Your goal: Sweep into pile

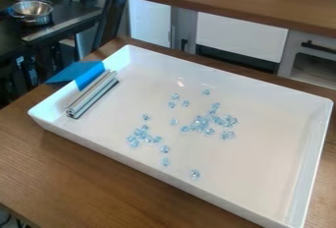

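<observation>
Wooden table (98, 173), brown counter (230, 8) behind. White tray (242, 178) on table; pale blue beads (200, 123) loose on its floor: dense cluster mid-tray, smaller one nearer front wall, strays around both. Silvery bar (93, 94), likely sweeper, inside tray by blue flap (90, 76). Jaws wide or narrow: can't tell. Best to grip bar squarely, keep edge flat and low, nudge strays slowly toward dense cluster; quick strokes could scatter beads.

A brown wooden table (78, 173) carries a white, rectangular, walled tray (263, 163).
</observation>
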`<act>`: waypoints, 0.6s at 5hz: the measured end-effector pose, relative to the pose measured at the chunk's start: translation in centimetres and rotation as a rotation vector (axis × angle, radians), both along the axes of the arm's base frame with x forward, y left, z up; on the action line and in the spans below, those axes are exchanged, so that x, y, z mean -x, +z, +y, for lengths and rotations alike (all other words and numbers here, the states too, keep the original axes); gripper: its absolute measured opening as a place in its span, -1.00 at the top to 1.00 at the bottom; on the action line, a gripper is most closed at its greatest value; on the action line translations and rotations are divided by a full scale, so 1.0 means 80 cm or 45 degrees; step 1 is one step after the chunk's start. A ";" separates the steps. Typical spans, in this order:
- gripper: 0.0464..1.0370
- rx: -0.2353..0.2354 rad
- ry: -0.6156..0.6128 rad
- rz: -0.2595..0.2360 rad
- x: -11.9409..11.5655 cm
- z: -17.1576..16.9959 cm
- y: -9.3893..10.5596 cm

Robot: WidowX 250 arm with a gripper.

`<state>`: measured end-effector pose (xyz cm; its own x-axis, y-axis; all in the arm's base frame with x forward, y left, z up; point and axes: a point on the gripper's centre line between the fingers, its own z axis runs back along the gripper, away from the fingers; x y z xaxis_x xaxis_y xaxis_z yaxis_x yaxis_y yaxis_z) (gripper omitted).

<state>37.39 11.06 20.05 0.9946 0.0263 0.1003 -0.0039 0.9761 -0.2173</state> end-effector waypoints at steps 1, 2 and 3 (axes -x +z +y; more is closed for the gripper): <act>-0.93 0.014 0.010 0.045 -0.002 0.001 -0.021; -0.93 -0.042 0.083 0.036 -0.005 0.010 -0.052; -0.93 -0.139 0.107 -0.049 -0.003 0.018 -0.060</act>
